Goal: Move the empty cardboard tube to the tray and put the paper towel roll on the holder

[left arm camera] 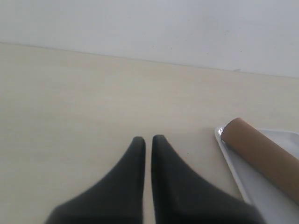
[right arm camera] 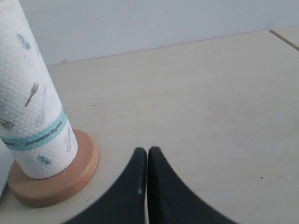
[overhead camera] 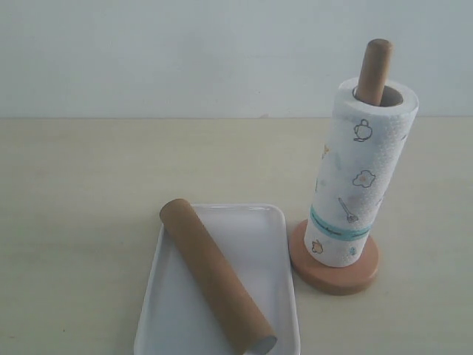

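The empty cardboard tube [overhead camera: 218, 277] is found lying diagonally in the tray [overhead camera: 259, 244]; the paper towel roll [overhead camera: 358, 177] is seated on the holder [overhead camera: 336, 282]. Both steps are judged complete. The left gripper [left arm camera: 148, 138] and right gripper [right arm camera: 147, 150] are closed, empty.

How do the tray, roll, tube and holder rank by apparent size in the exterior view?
1. tray, though the frame edge cuts it off.
2. roll.
3. tube, about as long as the roll but slimmer.
Not ranked: holder, mostly hidden by the roll.
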